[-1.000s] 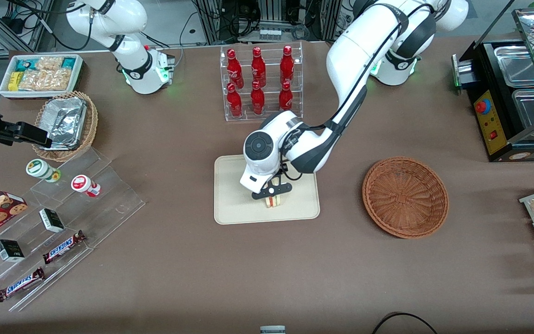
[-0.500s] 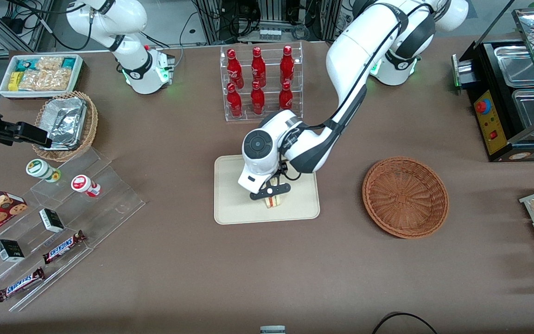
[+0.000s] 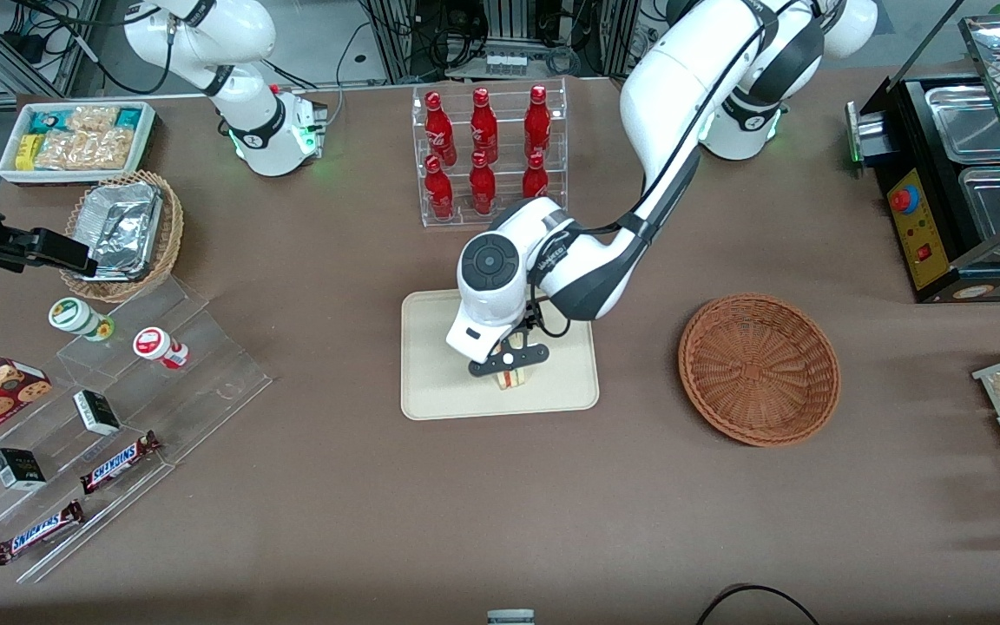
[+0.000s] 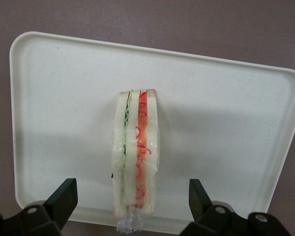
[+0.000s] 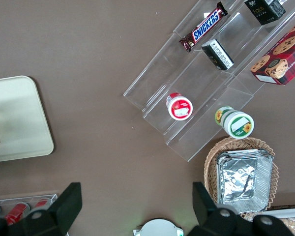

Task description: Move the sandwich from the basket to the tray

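The sandwich (image 3: 514,378) stands on edge on the cream tray (image 3: 432,369), near the tray's middle. In the left wrist view the sandwich (image 4: 136,157) shows pale bread with green and red filling in clear wrap, resting on the tray (image 4: 64,98). My left gripper (image 3: 509,359) hovers just above it, open. Its black fingers (image 4: 64,195) flank the sandwich with clear gaps on both sides, touching nothing. The reddish-brown basket (image 3: 759,369) sits empty beside the tray, toward the working arm's end. The right wrist view catches the tray's (image 5: 14,118) corner.
A clear rack of red bottles (image 3: 487,156) stands farther from the front camera than the tray. Toward the parked arm's end are a tan basket of foil containers (image 3: 122,233), a white snack bin (image 3: 75,139) and acrylic steps (image 3: 118,391). A black appliance (image 3: 960,182) stands at the working arm's end.
The left arm's wrist has lifted slightly above the tray. The sandwich stays where it was on the tray.
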### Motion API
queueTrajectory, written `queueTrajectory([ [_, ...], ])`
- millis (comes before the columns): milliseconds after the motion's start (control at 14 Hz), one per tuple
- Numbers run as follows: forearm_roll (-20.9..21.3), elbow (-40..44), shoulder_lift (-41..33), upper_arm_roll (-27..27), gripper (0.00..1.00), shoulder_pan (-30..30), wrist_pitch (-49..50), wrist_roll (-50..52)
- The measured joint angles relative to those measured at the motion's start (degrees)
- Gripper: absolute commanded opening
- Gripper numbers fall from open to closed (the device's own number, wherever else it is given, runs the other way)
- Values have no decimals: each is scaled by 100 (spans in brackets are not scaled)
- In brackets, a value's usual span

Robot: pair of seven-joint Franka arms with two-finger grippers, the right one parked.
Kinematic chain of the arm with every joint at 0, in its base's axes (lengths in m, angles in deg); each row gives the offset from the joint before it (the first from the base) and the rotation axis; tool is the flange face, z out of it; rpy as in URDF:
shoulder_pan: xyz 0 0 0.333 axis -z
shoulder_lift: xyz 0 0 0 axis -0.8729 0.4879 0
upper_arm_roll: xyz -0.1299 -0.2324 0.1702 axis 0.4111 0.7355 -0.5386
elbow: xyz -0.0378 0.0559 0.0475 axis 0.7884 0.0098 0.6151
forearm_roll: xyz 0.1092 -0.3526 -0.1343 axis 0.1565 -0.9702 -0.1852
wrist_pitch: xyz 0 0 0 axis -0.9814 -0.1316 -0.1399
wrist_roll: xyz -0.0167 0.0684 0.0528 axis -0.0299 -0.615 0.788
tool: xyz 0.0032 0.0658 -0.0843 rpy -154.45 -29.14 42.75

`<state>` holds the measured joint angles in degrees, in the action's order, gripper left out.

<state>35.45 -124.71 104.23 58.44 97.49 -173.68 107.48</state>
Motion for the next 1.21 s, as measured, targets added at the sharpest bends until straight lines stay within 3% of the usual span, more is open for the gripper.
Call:
queueTrajectory([
  [286, 19, 12, -320, -25, 100, -148, 309, -69],
  [500, 16, -50, -799, -33, 100, -577, 548, -403],
  [1214, -409, -1406, -2369, -49, 100, -2242, 978, -2865],
])
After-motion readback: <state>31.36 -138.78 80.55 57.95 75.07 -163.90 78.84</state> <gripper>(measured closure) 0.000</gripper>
